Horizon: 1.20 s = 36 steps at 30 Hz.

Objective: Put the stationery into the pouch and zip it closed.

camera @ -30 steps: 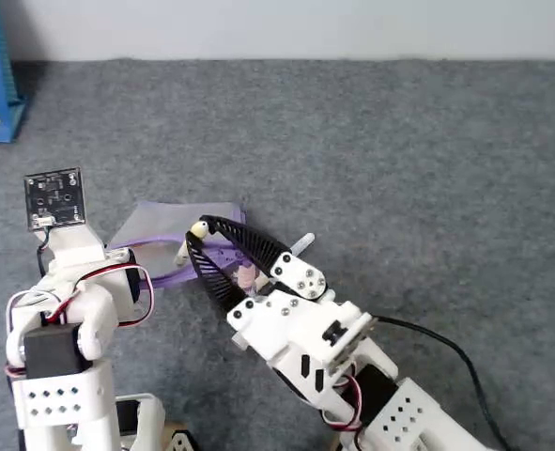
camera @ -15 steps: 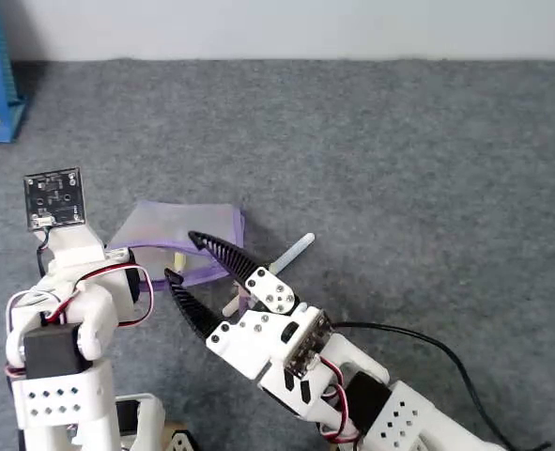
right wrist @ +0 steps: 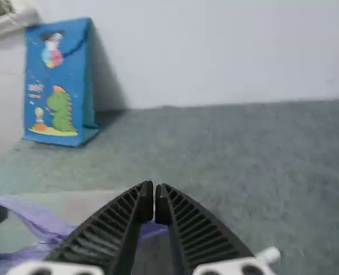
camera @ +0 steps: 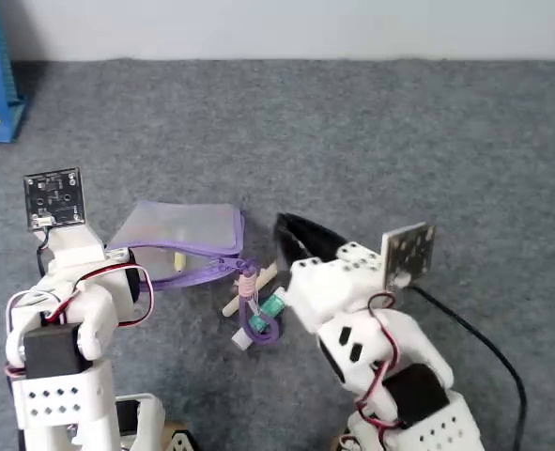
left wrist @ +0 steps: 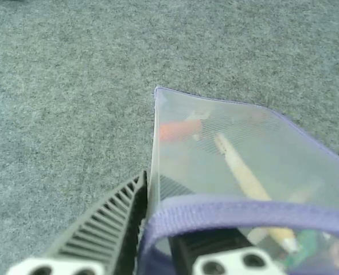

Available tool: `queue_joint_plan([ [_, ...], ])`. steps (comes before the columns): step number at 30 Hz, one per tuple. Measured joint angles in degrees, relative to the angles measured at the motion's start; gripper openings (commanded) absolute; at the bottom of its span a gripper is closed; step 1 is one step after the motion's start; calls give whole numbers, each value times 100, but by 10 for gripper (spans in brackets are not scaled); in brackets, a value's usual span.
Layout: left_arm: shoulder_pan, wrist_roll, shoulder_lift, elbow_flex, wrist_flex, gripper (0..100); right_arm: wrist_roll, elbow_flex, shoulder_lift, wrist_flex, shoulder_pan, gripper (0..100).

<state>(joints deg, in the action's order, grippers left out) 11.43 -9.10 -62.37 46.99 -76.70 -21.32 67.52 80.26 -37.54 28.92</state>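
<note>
Left wrist view: left gripper (left wrist: 151,200) pinches see-through purple-trimmed pouch (left wrist: 226,143), yellow pencil (left wrist: 246,180) inside. Right gripper (right wrist: 154,203) closed, empty, at pouch's 3 o'clock over grey carpet (camera: 399,141).

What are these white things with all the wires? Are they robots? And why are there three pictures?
Yes, they are two small robot arms sitting side by side. One picture looks down from above onto the grey mat. The other two come from little cameras on each arm's wrist, so you look along its black pincers. The left gripper pinches the edge of a see-through purple pouch, which has a pale yellow pencil inside. The right gripper is shut and holds nothing. A few bits of stationery lie on the mat by the pouch's mouth. A blue dinosaur bag stands by the wall.
</note>
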Motion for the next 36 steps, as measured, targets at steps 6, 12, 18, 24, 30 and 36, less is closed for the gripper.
queue_joint_plan([
  [6, 0, 0, 0, 0, 0, 12, -360, -44, -1363, -396, -378, 112],
  [12, 0, 0, 0, 0, 0, 12, -695, -782, -3411, -466, -387, 210],
  [18, 0, 0, 0, 0, 0, 12, -853, -1758, -5292, -466, -387, 180],
  [24, 0, 0, 0, 70, 0, 12, -976, -2787, -6857, -466, -387, 177],
  [30, 0, 0, 0, 70, 0, 12, -1248, -3648, -8308, -466, -396, 177],
  [36, 0, 0, 0, 70, 0, 12, -1284, -4237, -9266, -484, -607, 78],
])
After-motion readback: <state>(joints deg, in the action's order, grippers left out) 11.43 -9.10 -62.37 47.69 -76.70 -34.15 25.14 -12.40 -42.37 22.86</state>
